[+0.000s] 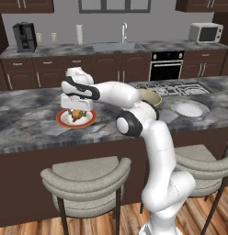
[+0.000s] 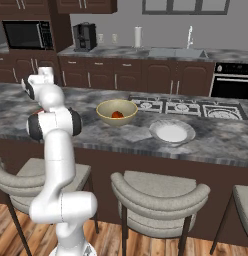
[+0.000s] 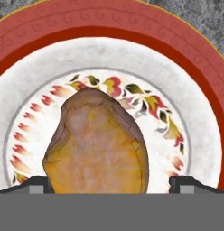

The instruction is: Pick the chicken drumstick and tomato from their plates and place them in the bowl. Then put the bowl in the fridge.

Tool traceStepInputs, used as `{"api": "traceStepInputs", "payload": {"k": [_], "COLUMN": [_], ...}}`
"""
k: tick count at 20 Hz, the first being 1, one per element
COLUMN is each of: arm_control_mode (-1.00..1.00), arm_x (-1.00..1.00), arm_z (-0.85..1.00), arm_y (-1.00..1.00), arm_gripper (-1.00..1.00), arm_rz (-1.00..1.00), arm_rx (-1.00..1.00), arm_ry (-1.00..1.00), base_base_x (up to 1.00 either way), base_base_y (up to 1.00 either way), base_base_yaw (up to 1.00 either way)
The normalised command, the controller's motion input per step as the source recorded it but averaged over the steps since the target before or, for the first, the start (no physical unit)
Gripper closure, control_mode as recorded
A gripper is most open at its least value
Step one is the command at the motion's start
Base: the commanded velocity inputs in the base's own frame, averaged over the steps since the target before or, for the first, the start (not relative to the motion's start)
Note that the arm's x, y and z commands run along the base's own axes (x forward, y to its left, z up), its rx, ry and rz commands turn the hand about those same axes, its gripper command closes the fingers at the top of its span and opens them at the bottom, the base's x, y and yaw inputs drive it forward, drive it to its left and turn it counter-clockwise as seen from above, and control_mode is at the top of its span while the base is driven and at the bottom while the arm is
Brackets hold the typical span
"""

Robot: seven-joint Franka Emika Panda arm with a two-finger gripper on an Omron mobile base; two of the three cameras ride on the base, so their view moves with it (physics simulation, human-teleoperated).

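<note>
One of the two foods is already dealt with, as we read it: the tomato (image 2: 116, 114) sits inside the bowl (image 2: 116, 111) on the counter (image 2: 96, 135), and the white plate (image 2: 172, 132) just beside the bowl is bare. We judge the step in hand to be the pick of the drumstick (image 3: 98, 144), which lies on the red-rimmed plate (image 3: 109, 40), well apart from the bowl along the counter. Fingers (image 1: 77, 113) hang right over that plate, spread to their widest and grasping nothing. From the hand view the two tips (image 3: 39, 184) flank the drumstick, one on each side, near it; whether either touches it we cannot tell. Next move, in our judgement: settle a little lower if needed, close squarely across the lumpy middle, then lift straight up before carrying it across to the bowl. Fridge step is not yet begun.
</note>
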Motion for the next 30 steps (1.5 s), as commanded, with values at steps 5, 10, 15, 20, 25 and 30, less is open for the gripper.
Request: {"api": "traceStepInputs", "payload": {"k": [5,10,15,20,25,30], "arm_control_mode": [-1.0,-1.0,-1.0,-1.0,-1.0,-1.0], "arm_x": [-0.03,-0.1,-0.24,-0.27,-0.39,-0.4], "arm_z": [-0.11,0.0,0.1,0.41,0.4,0.26], "arm_y": [-0.1,-0.12,-0.15,-0.16,-0.37,-0.55], "arm_gripper": [1.0,1.0,1.0,1.0,1.0,1.0], "arm_rz": [-0.06,-0.01,0.0,0.0,0.0,0.0], "arm_rx": [-0.03,-0.05,-0.01,0.0,0.0,0.0], "arm_ry": [0.0,0.0,-0.04,-0.19,-0.25,-0.23], "base_base_x": [0.0,0.0,0.0,0.0,0.0,0.0], "base_base_y": [0.0,0.0,0.0,0.0,0.0,0.0], "base_base_yaw": [0.0,0.0,0.0,0.0,0.0,0.0]}}
